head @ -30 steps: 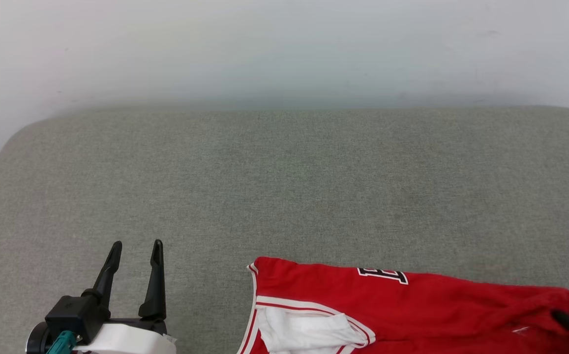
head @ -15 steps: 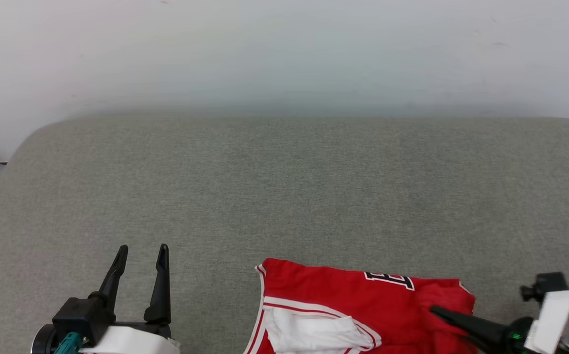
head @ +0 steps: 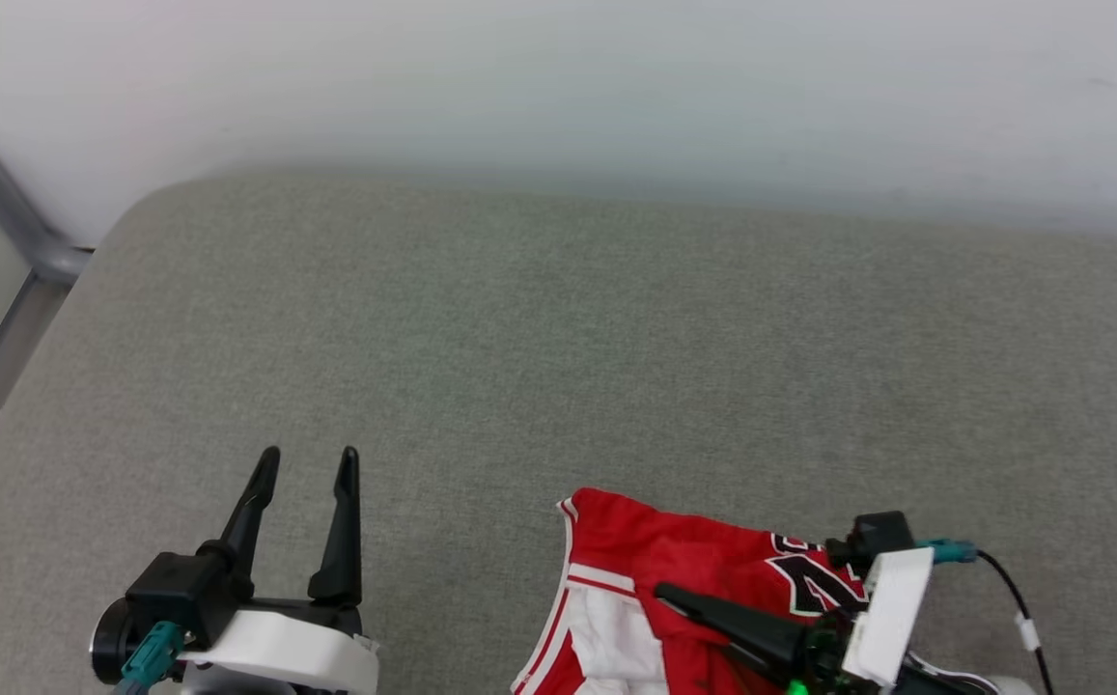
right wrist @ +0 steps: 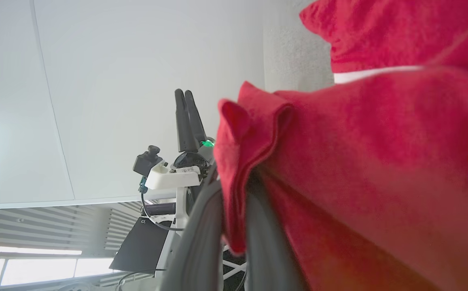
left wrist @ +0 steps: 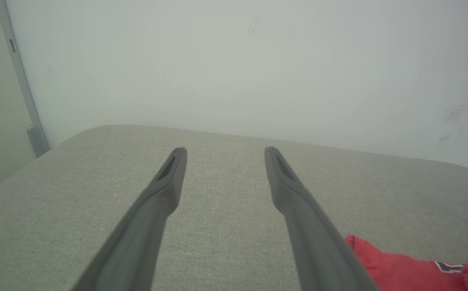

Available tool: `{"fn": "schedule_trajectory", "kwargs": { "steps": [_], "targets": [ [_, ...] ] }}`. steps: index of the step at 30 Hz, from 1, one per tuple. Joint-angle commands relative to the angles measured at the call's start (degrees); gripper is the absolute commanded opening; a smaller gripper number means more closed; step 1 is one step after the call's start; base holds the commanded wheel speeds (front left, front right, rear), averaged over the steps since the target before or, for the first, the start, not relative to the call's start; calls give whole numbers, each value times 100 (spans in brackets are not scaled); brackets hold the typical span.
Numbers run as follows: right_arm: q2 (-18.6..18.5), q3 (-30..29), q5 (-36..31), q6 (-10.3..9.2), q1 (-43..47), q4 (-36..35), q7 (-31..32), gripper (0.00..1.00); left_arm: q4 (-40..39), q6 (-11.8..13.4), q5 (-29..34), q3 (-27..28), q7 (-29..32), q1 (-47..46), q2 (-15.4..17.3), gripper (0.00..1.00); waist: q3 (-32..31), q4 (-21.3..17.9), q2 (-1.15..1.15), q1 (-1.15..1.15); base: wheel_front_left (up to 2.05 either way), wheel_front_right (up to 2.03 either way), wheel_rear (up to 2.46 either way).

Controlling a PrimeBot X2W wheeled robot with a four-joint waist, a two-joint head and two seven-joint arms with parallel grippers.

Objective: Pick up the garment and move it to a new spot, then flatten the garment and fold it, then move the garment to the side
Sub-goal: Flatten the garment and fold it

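Observation:
The red garment (head: 655,541) lies at the near edge of the grey cushion, with white panel and stripe trim at its left and a black-and-white mark by my right wrist. My right gripper (head: 676,595) points left over it. In the right wrist view a bunched red fold of the garment (right wrist: 379,141) is pinched between the shut fingers of the right gripper (right wrist: 236,184). My left gripper (head: 307,465) stands open and holds nothing, left of the cloth and apart from it. The left wrist view has the left gripper (left wrist: 225,150) over bare cushion, with the garment (left wrist: 395,266) at lower right.
The grey cushioned surface (head: 558,338) stretches wide behind and left of the cloth, backed by a white wall (head: 558,77). A grey metal post (head: 13,227) runs down past its far left corner. A thin black cable (head: 1007,584) loops from my right wrist.
My right gripper has swept left with the garment's right end, doubling the cloth over itself so it now spans less width. The head camera has shifted. My left gripper stays open and still.

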Motion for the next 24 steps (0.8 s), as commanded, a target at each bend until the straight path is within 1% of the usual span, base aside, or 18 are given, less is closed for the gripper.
{"fn": "schedule_trajectory", "kwargs": {
  "steps": [1, 4, 11, 12, 13, 14, 18, 22, 24],
  "targets": [
    [11, 144, 54, -3, -123, 21, -123, 0, 27, -17, 2, -8, -18, -95, -43, 100, 116, 114, 0, 0, 0, 0, 0],
    [9, 433, 141, -3, -252, 110, -463, 0, 55, -69, 1, -3, -31, -193, -84, 100, 258, 191, 0, 0, 0, 0, 0],
    [10, 812, -98, -3, -428, 229, -1240, 0, 197, -163, 48, 47, -56, -385, -218, 100, 503, 251, 0, 0, 0, 0, 0],
    [10, 869, -147, -3, -416, 264, -1291, 22, 217, -179, 61, 57, -58, -398, -230, 100, 515, 249, 0, 0, 0, 0, 0],
    [10, 912, -189, -3, -407, 278, -1325, 54, 228, -190, 68, 73, -60, -408, -246, 100, 518, 243, 0, 0, 0, 0, 0],
    [9, 946, -195, -3, -403, 272, -1357, 100, 237, -210, 69, 93, -61, -422, -264, 100, 518, 234, 0, 0, 0, 0, 0],
    [7, 1009, -201, -3, -373, 249, -1397, 100, 269, -273, 127, 161, -62, -443, -325, 100, 495, 182, 0, 0, 0, 0, 0],
    [-90, 1009, -375, -3, -396, -58, -1541, 100, 303, -330, 190, 229, -63, -444, -365, 100, 450, 133, 0, 0, 0, 0, 0],
    [-179, 992, -604, -3, -405, -280, -1763, 100, 313, -365, 208, 263, -63, -420, -372, 100, 412, 96, 0, 0, 0, 0, 0]
  ]
}}
